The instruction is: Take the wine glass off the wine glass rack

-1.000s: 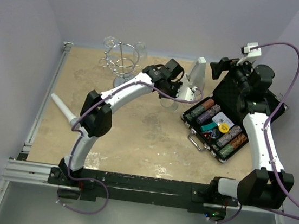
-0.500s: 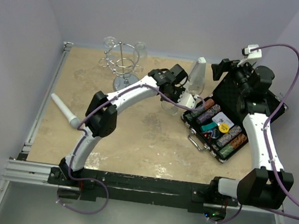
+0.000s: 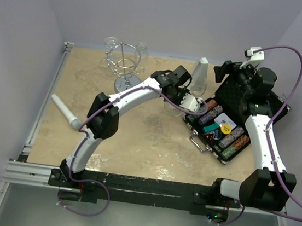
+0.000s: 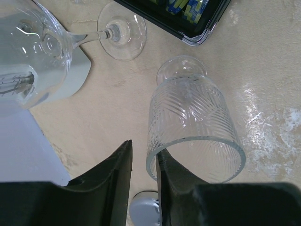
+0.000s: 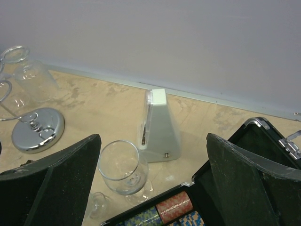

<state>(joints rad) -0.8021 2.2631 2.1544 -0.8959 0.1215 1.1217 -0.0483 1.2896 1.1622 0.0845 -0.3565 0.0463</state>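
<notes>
The wine glass [image 4: 190, 117], cut with a ribbed pattern, stands upright on the table just left of the chip case. My left gripper [image 4: 143, 150] is over its rim, one finger [image 4: 171, 179] inside the bowl and the other outside. The jaws are slightly open, with a gap between the outer finger and the glass wall. From above, that gripper [image 3: 195, 104] largely covers the glass. The wine glass rack [image 3: 125, 63] stands at the back left with other glasses [image 3: 142, 50] hanging on it; its disc base [image 5: 37, 129] shows in the right wrist view. My right gripper [image 3: 230, 70] hangs wide open and empty above the case.
A smooth wine glass [image 5: 121, 167] stands by the grey metronome [image 5: 157, 125]. The open poker chip case [image 3: 221, 127] lies to the right. A white rod [image 3: 65, 112] lies at the left.
My left arm has moved down slightly beside the case, and its jaws have parted from the rim. The right arm has moved down slightly.
</notes>
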